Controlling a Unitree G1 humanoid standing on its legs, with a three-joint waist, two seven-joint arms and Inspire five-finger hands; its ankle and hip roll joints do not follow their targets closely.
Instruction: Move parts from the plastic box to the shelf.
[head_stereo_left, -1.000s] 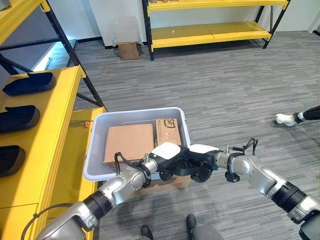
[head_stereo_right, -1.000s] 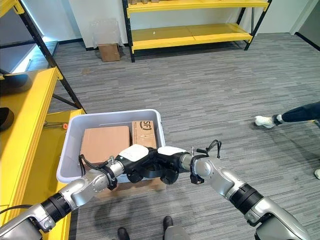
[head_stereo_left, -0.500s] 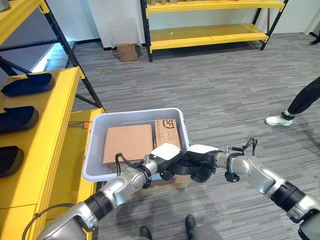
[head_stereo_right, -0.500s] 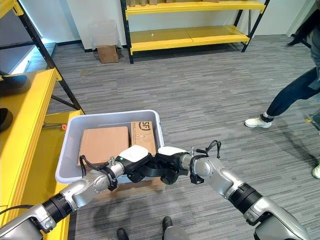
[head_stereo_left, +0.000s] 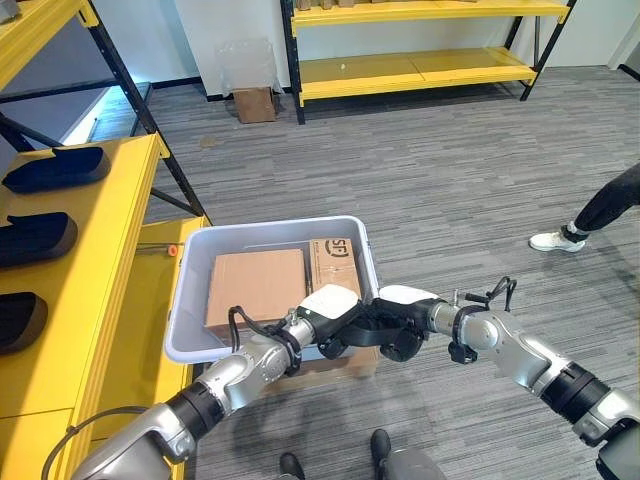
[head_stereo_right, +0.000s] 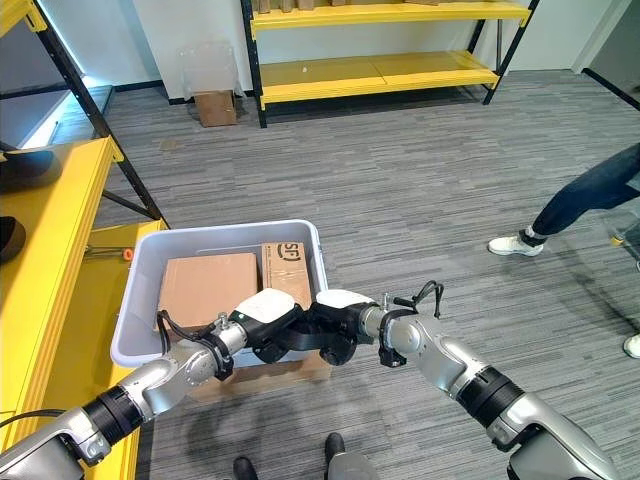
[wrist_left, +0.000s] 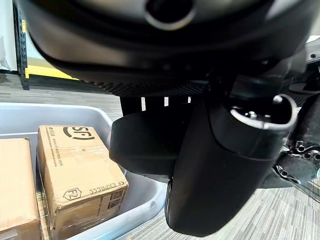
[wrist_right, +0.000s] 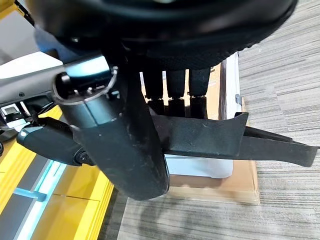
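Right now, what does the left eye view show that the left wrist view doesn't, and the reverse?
Left eye view: the yellow shelf with dark parts on it, and a person's shoe on the floor. Left wrist view: the small labels on the printed carton. Both: the plastic box, that carton, the left hand, the right hand and the black part between them.
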